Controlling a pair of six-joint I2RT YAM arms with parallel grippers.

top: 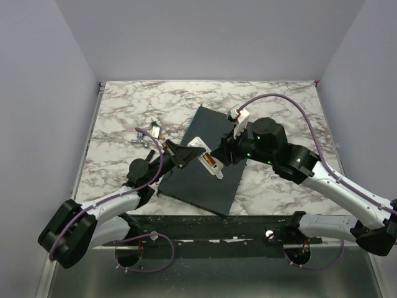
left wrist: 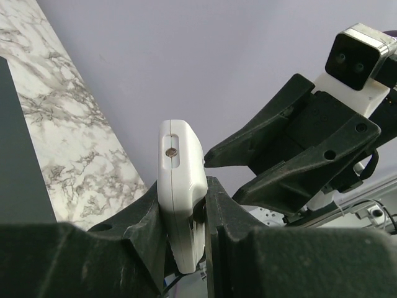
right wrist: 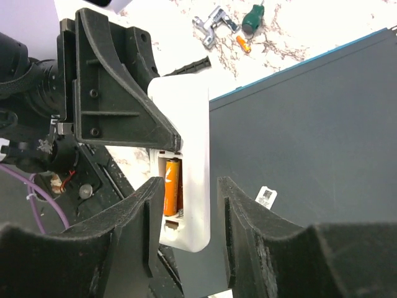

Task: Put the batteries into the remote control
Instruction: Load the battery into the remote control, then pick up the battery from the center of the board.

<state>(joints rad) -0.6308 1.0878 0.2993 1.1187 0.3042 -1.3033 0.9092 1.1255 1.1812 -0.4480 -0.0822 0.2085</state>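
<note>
My left gripper (top: 181, 154) is shut on the white remote control (top: 205, 158) and holds it over the dark slab, back side up. In the left wrist view the remote (left wrist: 180, 161) stands pinched between the fingers (left wrist: 142, 223). The right wrist view shows the remote (right wrist: 195, 124) with its battery bay open and an orange battery (right wrist: 172, 186) lying in it. My right gripper (right wrist: 186, 192) is open, its jaws just short of the remote's open battery bay. It also shows in the top view (top: 224, 152). Another orange battery (right wrist: 243, 43) lies loose on the table.
A large dark grey slab (top: 205, 186) lies on the marble table (top: 279, 105) under both grippers. A green-handled screwdriver (right wrist: 252, 18) and a small metal piece (right wrist: 213, 25) lie by the loose battery, left of the slab (right wrist: 310, 124). Walls enclose the table.
</note>
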